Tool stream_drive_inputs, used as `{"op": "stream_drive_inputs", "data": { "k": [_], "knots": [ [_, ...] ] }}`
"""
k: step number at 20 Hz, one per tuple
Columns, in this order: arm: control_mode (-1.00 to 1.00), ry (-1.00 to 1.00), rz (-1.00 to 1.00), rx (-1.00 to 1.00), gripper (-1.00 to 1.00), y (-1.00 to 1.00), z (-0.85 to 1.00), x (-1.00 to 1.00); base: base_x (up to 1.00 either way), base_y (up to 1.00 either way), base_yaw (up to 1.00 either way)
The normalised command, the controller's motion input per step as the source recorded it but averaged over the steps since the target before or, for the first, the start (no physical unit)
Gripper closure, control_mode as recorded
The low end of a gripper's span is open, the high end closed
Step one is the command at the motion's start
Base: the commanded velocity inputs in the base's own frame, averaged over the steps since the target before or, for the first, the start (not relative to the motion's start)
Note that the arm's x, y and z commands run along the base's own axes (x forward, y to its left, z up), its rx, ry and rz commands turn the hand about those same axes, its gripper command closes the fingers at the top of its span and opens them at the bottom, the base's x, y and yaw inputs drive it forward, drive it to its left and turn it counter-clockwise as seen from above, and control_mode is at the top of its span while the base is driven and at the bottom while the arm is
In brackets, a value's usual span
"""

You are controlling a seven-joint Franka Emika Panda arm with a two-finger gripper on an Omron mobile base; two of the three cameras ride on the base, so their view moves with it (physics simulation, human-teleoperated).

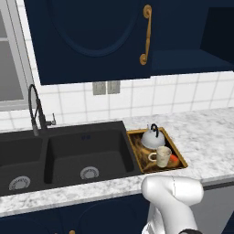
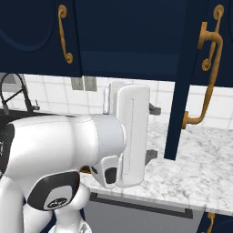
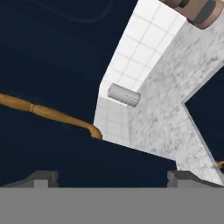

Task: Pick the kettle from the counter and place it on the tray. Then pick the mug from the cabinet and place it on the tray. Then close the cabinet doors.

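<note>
Now we see the squat silver kettle [image 1: 150, 136] with black arched handle, beside the cream mug [image 1: 162, 156] on the golden-rimmed tray [image 1: 181, 157], our gripper [image 3: 109, 179] spread wide, holding nothing.

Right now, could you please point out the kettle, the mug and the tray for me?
kettle [image 1: 150, 138]: left base view, silver dome.
mug [image 1: 162, 156]: left base view, cream side wall.
tray [image 1: 183, 159]: left base view, golden right rim.

Nothing readable anywhere right now: no words, labels, brand marks, numbers or signs on any surface in these views, apart from the brand logo on our arm.
</note>
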Motion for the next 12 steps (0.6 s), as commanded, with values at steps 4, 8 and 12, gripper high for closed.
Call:
{"op": "stream_drive_inputs", "data": {
  "k": [4,8,12],
  "knots": [
    [-1.0,0.0,-0.13,-0.1,-1.0,-0.52,-0.11,-0.38,0.0,0.0,0.0],
    [-1.0,0.0,-0.08,-0.09,-1.0,-0.57,-0.02,-0.14,0.0,0.0,0.0],
    [-1.0,0.01,-0.01,-0.03,-1.0,-0.58,0.0,0.01,0.0,0.0,0.0]
  ]
}}
